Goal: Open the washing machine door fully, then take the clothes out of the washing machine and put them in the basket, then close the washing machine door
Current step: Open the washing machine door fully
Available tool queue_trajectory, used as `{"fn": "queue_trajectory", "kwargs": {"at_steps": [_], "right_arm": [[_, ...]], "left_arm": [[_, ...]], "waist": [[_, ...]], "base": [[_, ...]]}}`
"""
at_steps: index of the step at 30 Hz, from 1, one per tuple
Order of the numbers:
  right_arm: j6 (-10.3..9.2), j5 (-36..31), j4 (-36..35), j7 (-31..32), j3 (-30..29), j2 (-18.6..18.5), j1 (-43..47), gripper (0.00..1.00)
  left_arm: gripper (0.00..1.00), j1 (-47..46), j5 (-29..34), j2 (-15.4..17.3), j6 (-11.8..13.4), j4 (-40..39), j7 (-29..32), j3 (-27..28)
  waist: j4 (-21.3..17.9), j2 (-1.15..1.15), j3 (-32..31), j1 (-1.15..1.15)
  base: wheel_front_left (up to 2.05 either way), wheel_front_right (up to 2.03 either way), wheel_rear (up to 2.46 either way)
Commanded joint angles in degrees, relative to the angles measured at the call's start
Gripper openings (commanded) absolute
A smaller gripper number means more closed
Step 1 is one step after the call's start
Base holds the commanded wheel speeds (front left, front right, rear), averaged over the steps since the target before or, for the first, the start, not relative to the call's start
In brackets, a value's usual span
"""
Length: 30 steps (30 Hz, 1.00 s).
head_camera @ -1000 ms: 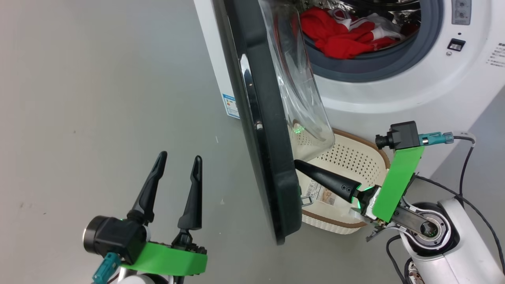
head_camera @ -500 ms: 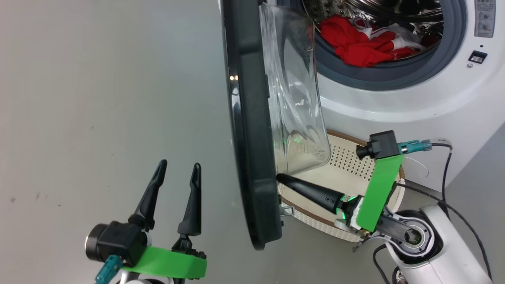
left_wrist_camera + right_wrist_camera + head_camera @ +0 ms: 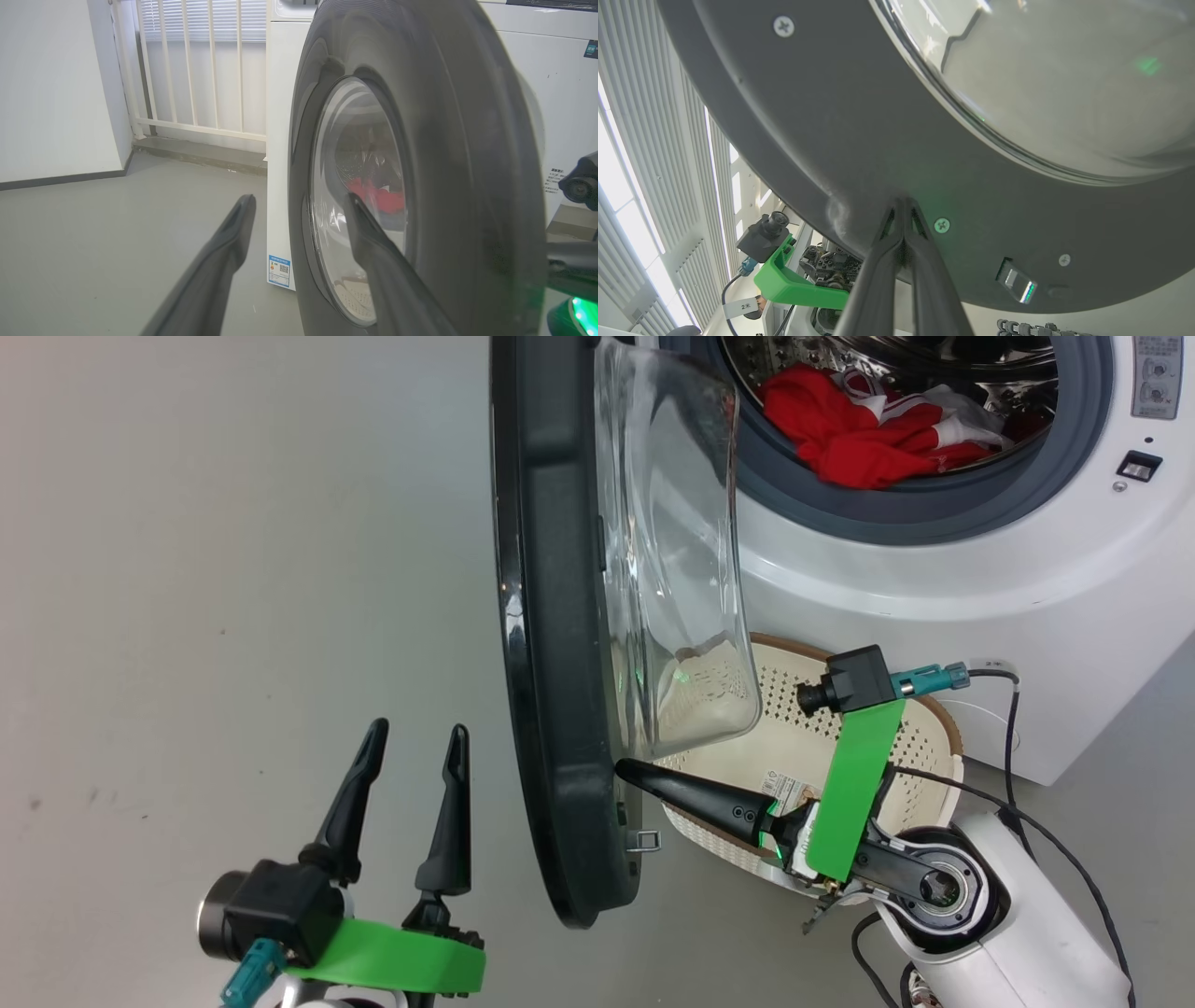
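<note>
Left gripper (image 3: 417,728) hangs over the grey floor (image 3: 233,569) with its fingers spread and nothing in them, just outside the washing machine door (image 3: 551,709). Right gripper (image 3: 624,767) is clenched, empty, tips pressed against the door's inner rim near the latch. The door stands about half open, edge-on from the head camera. Behind it the basket (image 3: 938,733) sits on the floor against the washing machine (image 3: 934,588), with the clothes (image 3: 859,429) heaped in the drum.

One left gripper (image 3: 417,728), one right gripper (image 3: 624,769), one washing machine (image 3: 887,579), one door (image 3: 551,663), one basket (image 3: 924,733), one clothes heap (image 3: 859,439).
</note>
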Motion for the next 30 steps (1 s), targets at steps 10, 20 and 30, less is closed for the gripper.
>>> {"fn": "queue_trajectory", "kwargs": {"at_steps": [10,20,30], "right_arm": [[0.44,1.2,-0.4,-1.0,3.0,1.3,-3.5,0.0],[0.44,-1.8,-0.2,-2.7,3.0,0.9,-3.8,0.0],[0.44,-18.2,-4.0,-15.8,3.3,-1.7,-2.3,1.0]], "left_arm": [[1.0,0.3,-0.9,1.1,0.9,-2.0,0.0,1.8],[1.0,0.4,-1.3,1.3,1.2,-2.2,-0.1,1.7],[1.0,0.9,-2.0,1.5,1.3,-3.1,-0.4,2.3]], "waist": [[0.1,0.0,0.3,0.0],[0.0,0.0,0.1,0.0],[-0.2,0.0,-0.9,0.0]], "base": [[0.0,0.0,0.0],[0.0,0.0,0.0],[0.0,0.0,0.0]]}}
